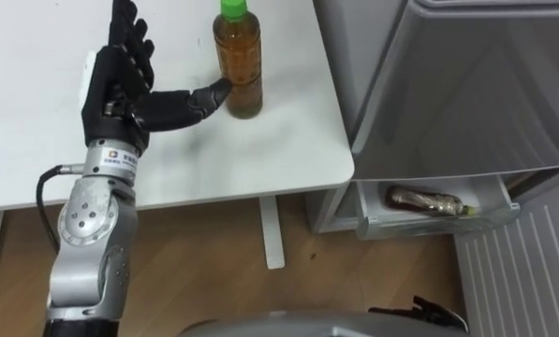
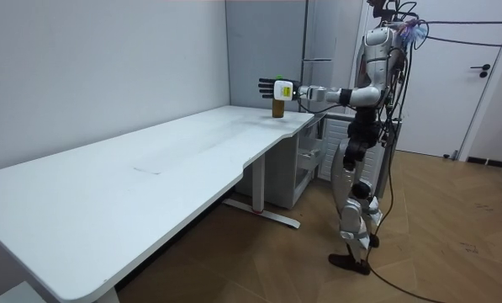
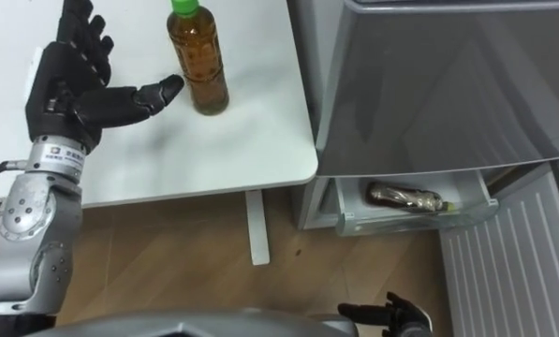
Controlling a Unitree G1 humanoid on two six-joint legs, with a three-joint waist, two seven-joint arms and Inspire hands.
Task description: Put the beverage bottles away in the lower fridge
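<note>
1. You have one drink done: a bottle [image 1: 427, 200] already lies on its side in the pulled-out lower fridge drawer [image 1: 429, 227], just past the tabletop's [image 1: 260, 159] right edge.
2. The green-capped tea bottle [image 1: 239, 65] is left to do. It stands upright on the tabletop near that right edge, not yet gripped.
3. Your left hand [image 1: 120, 89] is wide open beside it, fingers straight and spread and pointing away from you. The thumb tip is near but not touching the bottle's side, and nothing is held.
4. Your right hand [image 1: 419, 314] hangs low, down by your side.
</note>
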